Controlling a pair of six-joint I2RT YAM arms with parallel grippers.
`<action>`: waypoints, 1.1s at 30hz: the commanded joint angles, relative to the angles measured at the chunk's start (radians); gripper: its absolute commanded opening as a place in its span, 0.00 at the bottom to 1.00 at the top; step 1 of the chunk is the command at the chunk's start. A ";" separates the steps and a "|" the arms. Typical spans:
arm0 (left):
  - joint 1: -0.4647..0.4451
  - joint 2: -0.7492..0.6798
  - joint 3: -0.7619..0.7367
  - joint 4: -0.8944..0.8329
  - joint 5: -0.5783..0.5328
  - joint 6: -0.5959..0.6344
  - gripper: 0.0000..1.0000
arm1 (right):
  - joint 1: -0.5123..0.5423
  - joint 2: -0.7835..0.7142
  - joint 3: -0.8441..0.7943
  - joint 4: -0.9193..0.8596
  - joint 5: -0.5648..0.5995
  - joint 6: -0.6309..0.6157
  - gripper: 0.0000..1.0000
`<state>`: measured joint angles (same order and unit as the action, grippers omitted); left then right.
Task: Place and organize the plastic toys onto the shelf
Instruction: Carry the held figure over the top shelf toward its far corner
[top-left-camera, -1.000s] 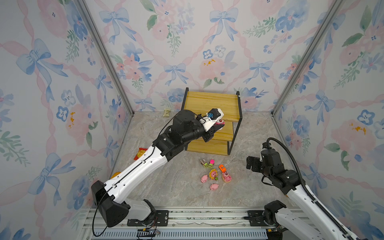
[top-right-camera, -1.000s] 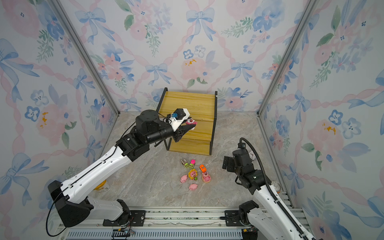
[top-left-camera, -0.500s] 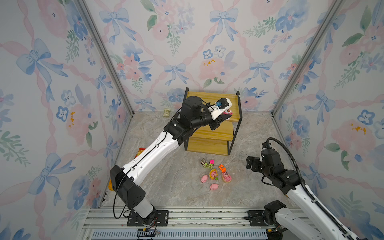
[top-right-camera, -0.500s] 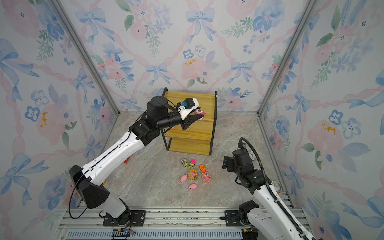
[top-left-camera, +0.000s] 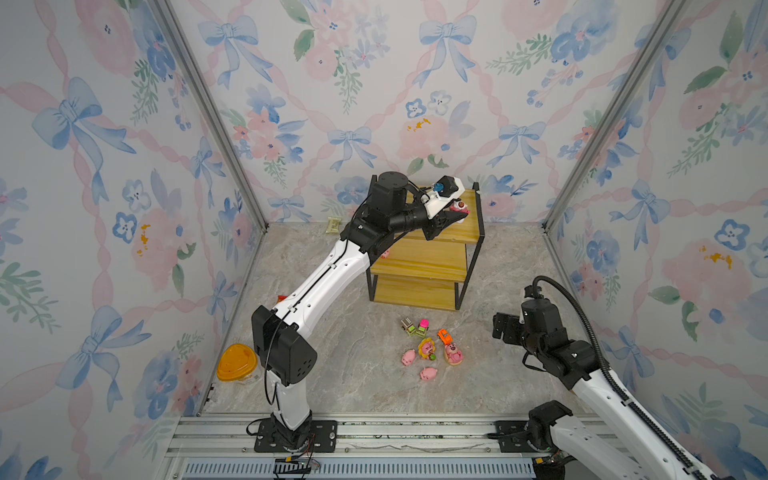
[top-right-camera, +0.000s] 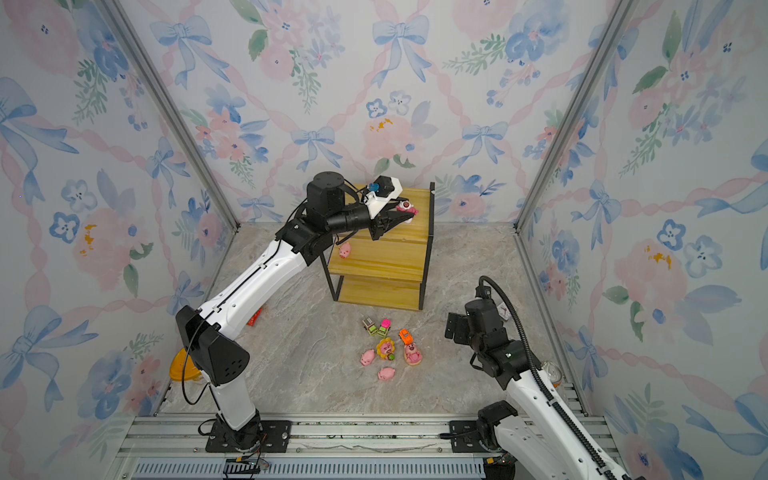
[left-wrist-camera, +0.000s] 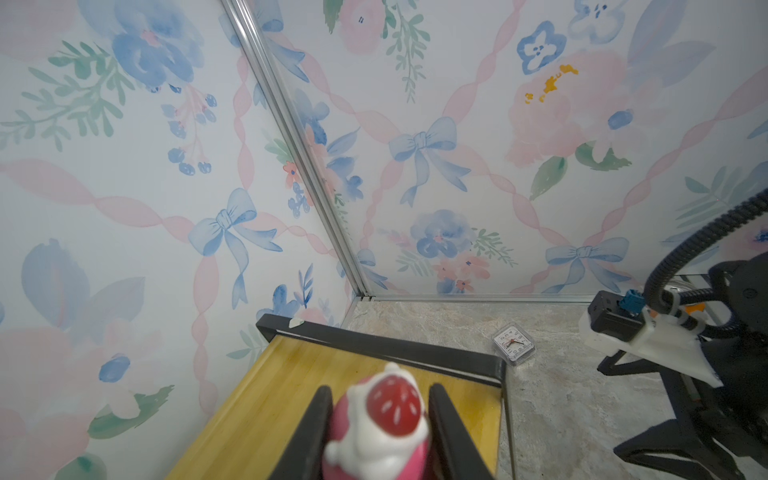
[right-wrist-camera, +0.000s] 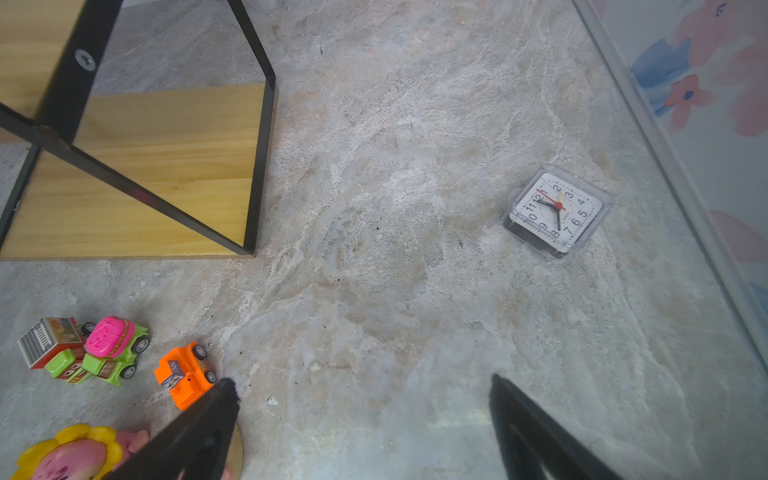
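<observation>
Moved: the left arm has moved back, almost level, to over the top board, carrying the bear with it. The right arm and the floor toys lie as before.
Top views, left gripper: clamped on a pink bear figurine over the right part of the top board of the shelf. I cannot tell whether the bear touches the board.
Top views, middle tier: one shelf pig at its left end.
Top views, floor: near side of the shelf, a grey-green car and a pink-green car sit side by side, with the orange car just to the right. Nearer still are a flower bear, a second bear, a left pig and a near pig.
Top views, right gripper: hovers right of that cluster, apart from it.
Top views, left side: an orange-lidded jar by the left wall and a red packet beside the left arm.
Left wrist, grip: both fingers press the bear's sides, its red cap toward the camera and the yellow board beneath. A small clock lies on the floor beyond the shelf.
Right wrist, jaws: spread wide over bare floor with nothing between them. The orange car sits just beside one fingertip, the clock is well apart, and the shelf's bottom board is bare.
</observation>
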<state>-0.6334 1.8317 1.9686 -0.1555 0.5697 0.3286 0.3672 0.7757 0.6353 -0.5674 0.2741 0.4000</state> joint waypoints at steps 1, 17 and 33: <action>0.001 0.011 0.033 0.015 0.069 -0.007 0.11 | -0.008 -0.011 -0.013 0.009 0.014 -0.012 0.97; -0.003 0.035 0.032 0.014 0.029 -0.013 0.11 | -0.009 -0.023 -0.032 0.016 0.010 -0.006 0.97; 0.001 0.002 0.041 -0.045 -0.207 -0.097 0.08 | -0.009 0.012 -0.029 0.044 -0.025 0.013 0.97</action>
<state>-0.6350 1.8565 1.9755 -0.1898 0.4110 0.2638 0.3656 0.7822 0.6182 -0.5377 0.2607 0.4034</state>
